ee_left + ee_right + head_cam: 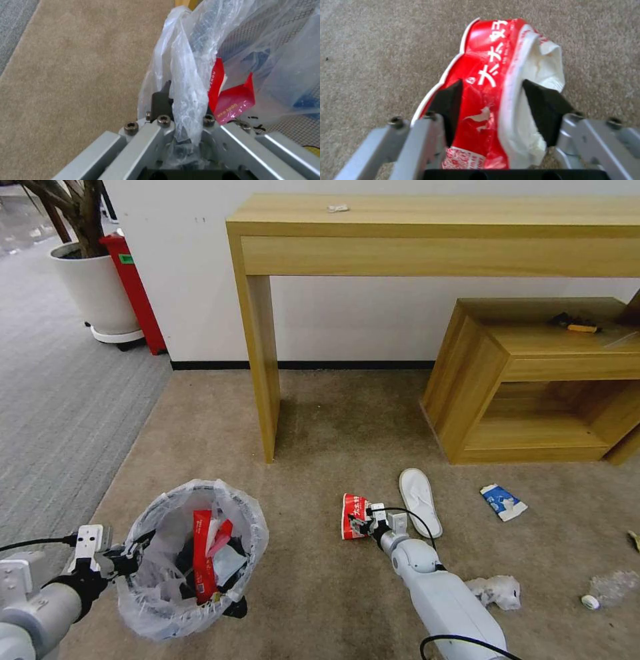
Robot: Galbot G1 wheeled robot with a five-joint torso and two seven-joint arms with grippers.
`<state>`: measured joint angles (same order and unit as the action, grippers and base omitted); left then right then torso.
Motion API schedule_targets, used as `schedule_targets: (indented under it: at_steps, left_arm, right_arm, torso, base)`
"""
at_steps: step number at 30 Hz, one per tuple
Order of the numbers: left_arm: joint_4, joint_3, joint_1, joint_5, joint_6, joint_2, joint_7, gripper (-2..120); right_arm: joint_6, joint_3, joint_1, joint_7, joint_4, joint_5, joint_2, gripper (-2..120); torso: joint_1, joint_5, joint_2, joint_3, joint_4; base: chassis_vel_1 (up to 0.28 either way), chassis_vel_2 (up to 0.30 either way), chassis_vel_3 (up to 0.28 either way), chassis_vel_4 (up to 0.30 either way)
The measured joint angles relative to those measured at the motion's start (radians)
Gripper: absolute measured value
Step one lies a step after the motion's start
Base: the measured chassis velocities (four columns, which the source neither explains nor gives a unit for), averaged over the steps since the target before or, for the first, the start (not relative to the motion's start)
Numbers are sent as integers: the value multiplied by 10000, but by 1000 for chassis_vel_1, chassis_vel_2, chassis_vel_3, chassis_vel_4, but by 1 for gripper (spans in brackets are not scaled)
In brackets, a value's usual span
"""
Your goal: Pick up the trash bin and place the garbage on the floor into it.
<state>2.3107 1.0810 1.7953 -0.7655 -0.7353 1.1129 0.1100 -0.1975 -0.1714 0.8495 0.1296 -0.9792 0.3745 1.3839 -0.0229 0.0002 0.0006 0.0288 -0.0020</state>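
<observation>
Beige carpet (320, 447) underfoot: your right gripper (493, 105) straddles crushed red-white paper cup (493, 75); left gripper (181, 107) pinches bag-lined black trash bin (193, 560), red wrappers (203, 553) inside.

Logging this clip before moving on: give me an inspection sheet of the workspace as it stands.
Surface: beige carpet, grey carpet strip beside it.
Job's things: trash bin, bag-lined, holding red wrappers; crushed red-white paper cup.
Clutter: white slipper, blue-white carton, crumpled paper, clear bottle.
Grippers: left gripper clamps the bin's rim; right gripper straddles the cup.
Cables: black cable at right wrist.
Surroundings: wooden table, low shelf, potted plant.
</observation>
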Motion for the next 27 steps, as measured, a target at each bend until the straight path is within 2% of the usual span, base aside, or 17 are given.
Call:
schedule_targets:
  at_steps: [1,5,8,9,12,20,27]
  left_arm:
    - [9,28,23,-13,0,-22,-1,0]
    - [13,60,55,-23,0,-38,-1,0]
    - [13,66,77,-26,0,-44,5,0]
    - [13,66,77,-26,0,-44,5,0]
    - [0,68,60,-37,0,-69,16,0]
    - [-62,70,27,-52,0,-75,116,0]
    - [-63,46,10,-75,0,-86,141,0]
  right_arm:
    - [14,-12,-35,29,61,6,17,40]
    - [52,-15,-103,75,160,3,55,32]
    - [156,-19,-242,91,345,-30,144,15]
    - [156,-19,-242,91,345,-30,144,15]
    - [317,-57,-308,85,460,-233,191,1]
    - [875,-324,-254,62,543,-1228,214,0]
    - [1007,-411,160,94,-617,-1269,-178,0]
  torso:
    - [0,0,0,0,0]
    - [0,0,-1,0,0]
    - [0,1,0,0,1]
    - [0,1,0,0,1]
    - [0,0,0,0,1]
    - [0,0,0,0,1]
    - [0,2,-1,0,0]
  base:
    - [0,0,0,0]
    - [0,0,0,0]
    - [0,0,0,0]
    - [0,0,0,0]
    - [0,0,0,0]
    - [0,0,0,0]
    - [0,0,0,0]
